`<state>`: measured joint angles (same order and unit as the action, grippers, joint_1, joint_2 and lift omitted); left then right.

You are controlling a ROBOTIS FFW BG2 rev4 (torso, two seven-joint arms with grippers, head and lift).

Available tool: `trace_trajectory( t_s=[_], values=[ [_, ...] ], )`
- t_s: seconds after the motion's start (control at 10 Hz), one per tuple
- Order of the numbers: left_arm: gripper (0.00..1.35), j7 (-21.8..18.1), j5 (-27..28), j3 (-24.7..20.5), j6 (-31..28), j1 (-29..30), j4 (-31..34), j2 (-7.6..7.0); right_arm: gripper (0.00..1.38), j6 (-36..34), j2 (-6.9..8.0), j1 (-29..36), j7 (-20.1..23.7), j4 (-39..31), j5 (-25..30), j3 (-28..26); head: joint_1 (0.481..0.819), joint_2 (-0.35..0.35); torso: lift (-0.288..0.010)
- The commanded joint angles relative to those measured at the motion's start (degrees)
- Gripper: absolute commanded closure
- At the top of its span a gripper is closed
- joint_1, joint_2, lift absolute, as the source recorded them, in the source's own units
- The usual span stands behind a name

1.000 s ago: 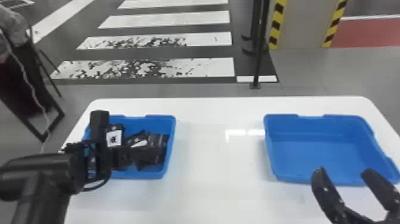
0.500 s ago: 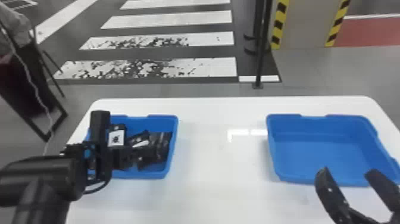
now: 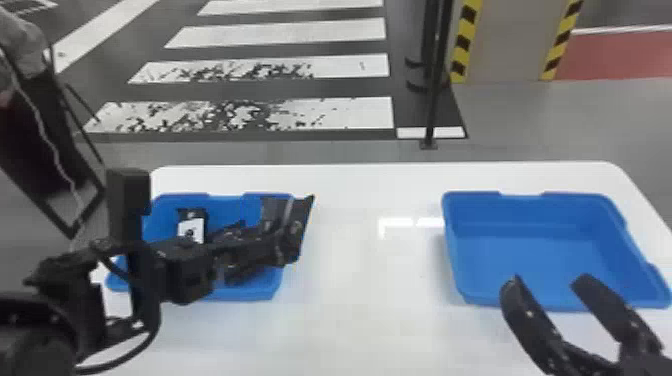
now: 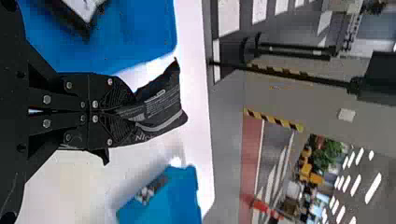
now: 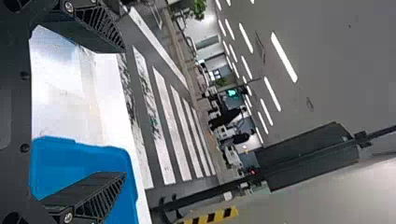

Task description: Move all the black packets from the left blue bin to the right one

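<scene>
While my left gripper (image 3: 272, 246) clamps a black packet (image 4: 161, 105) over the edge of the left blue bin (image 3: 225, 207), I record another packet (image 3: 191, 230) inside, right gripper (image 3: 547, 281) wide apart, empty, near the right bin (image 3: 525, 255).

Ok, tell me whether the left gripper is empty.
No, in the left wrist view the left gripper has its fingers shut on a black packet.

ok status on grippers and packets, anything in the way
Left gripper shut on black packet, by right rim of left bin. White-labelled packet inside that bin. Right gripper open at right bin's near rim, possibly in the way.
</scene>
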<state>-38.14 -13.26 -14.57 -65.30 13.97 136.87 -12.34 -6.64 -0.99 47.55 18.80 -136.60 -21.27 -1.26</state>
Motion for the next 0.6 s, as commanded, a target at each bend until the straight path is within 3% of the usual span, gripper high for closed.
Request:
trace_trajectory(
  t_s=[0.0,0.3,0.5],
  values=[
    [1.21,0.09,-5.6,3.6,1.17,1.21,1.29,0.22,0.08,-4.75,-0.6,-3.25,2.21,-0.44,-2.49,0.0,0.695,0.075,-0.14],
    [1.21,0.62,-10.4,10.0,2.16,0.79,1.29,0.48,0.08,-13.19,-1.04,-10.85,7.22,3.22,-4.89,0.0,0.695,-0.001,-0.14],
    [1.21,1.14,-13.37,13.42,2.02,0.65,1.15,0.04,0.09,-16.7,-1.12,-13.52,8.36,5.47,-7.18,0.0,0.695,-0.04,-0.14]
  ],
)
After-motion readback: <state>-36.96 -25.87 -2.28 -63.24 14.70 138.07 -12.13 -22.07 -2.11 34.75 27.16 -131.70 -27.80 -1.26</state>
